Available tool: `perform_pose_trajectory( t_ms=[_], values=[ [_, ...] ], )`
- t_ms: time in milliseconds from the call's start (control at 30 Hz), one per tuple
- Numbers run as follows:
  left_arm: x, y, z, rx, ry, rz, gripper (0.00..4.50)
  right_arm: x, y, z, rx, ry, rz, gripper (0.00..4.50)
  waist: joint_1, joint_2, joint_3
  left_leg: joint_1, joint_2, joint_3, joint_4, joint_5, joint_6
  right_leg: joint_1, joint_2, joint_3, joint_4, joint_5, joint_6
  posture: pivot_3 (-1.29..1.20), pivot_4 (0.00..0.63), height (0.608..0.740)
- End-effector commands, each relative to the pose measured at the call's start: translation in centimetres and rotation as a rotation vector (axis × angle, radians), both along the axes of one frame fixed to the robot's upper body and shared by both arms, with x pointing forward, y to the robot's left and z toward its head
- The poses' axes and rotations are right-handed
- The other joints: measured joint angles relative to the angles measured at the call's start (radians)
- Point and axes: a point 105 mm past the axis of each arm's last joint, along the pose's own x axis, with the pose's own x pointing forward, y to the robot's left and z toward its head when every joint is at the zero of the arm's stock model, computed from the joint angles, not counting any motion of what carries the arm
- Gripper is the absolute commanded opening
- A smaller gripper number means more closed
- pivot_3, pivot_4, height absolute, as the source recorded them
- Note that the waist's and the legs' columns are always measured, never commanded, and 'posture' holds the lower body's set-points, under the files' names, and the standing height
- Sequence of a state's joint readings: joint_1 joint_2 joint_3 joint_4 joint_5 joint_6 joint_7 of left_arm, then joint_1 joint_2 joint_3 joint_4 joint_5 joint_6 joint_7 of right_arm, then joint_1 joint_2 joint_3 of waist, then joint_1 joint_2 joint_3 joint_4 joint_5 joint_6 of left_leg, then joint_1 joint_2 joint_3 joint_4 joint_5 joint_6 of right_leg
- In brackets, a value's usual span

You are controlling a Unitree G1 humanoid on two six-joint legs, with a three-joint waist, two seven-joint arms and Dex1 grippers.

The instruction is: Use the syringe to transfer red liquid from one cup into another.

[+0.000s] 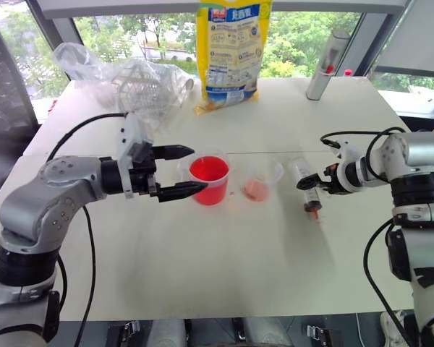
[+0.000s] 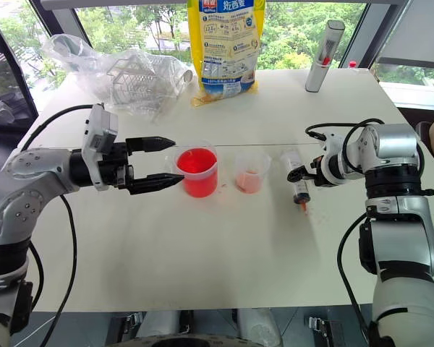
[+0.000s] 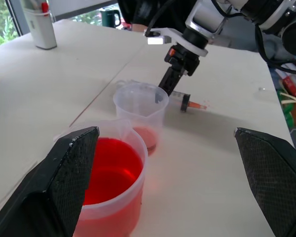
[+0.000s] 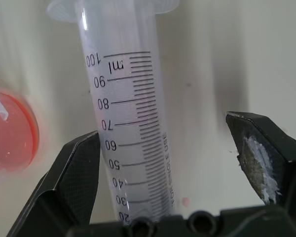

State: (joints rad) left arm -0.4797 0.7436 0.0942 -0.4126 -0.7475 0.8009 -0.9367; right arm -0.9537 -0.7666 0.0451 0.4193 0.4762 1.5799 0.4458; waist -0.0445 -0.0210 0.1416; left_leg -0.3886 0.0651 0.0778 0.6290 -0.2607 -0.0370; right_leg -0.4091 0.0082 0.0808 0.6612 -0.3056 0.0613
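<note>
Closest to us, our left gripper (image 1: 182, 171) hangs level over the white table (image 1: 224, 267) with its two black fingers spread wide apart, holding nothing. Just past its fingertips stands the big cup (image 1: 209, 179), a clear beaker holding bright red liquid (image 1: 208, 170); one fingertip reaches beside the cup's near wall and the other beside its far rim, though we cannot tell whether either touches. Just beyond that cup, farther from the left gripper, sits the small clear cup (image 1: 259, 186) with only a thin pinkish layer at its bottom.

Our right gripper (image 2: 301, 173) points steeply down at the table, on the far side of the small cup from the left gripper. Its fingers stand apart around the syringe (image 2: 298, 182), which lies flat on the table between them. In the right wrist view one finger (image 4: 71, 180) is close against the clear marked barrel, and the other is well clear of it. The syringe's orange-red tip (image 1: 316, 214) points toward us.

Well beyond both grippers, along the table's far edge by the window, we see crumpled clear plastic wrapping (image 1: 123, 79), an upright yellow bag (image 1: 233, 50), and an upright white holder with pens or similar things in it. Nothing stands between either gripper and the cups.
</note>
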Motion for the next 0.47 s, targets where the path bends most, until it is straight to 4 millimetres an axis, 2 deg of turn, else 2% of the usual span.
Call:
perform_pose_trajectory(
  t_ms=[33, 100, 233, 467],
  values=[
    [-0.4, 0.6, 1.3, 0.007, -0.054, 0.012, 4.50, -0.4, 0.9, 6.2, -0.026, -0.218, 0.159, 4.41, 0.001, 0.000, 0.000, 0.000, 0.000, 0.000, 0.000, 0.000, 0.000, 0.000, 0.000, 0.000, 0.000, 0.000, 0.000, 0.00, 0.150, 0.740],
    [-0.3, 1.1, 1.7, 0.015, -0.063, 0.026, 4.50, -2.1, 1.7, 8.8, -0.093, -0.340, 0.336, 4.41, 0.003, 0.001, 0.000, 0.000, 0.000, -0.001, -0.001, 0.000, 0.000, 0.000, 0.000, -0.001, -0.001, 0.000, 0.000, 0.00, 0.150, 0.740],
    [-0.3, 1.7, 1.8, 0.031, -0.063, 0.038, 4.50, -5.7, 4.0, 11.6, -0.093, -0.457, 0.642, 4.41, -0.001, -0.001, 0.000, 0.001, 0.001, -0.002, -0.002, -0.001, 0.000, 0.002, 0.000, -0.003, -0.005, -0.001, 0.001, 0.00, 0.150, 0.740],
    [-0.3, 2.4, 2.1, 0.038, -0.064, 0.053, 4.50, -9.4, 5.1, 12.9, -0.087, -0.520, 0.890, 4.41, 0.001, -0.001, 0.000, 0.002, 0.002, -0.001, 0.000, -0.001, 0.001, 0.004, -0.002, -0.002, -0.006, 0.000, 0.001, 0.00, 0.150, 0.740]
  ],
)
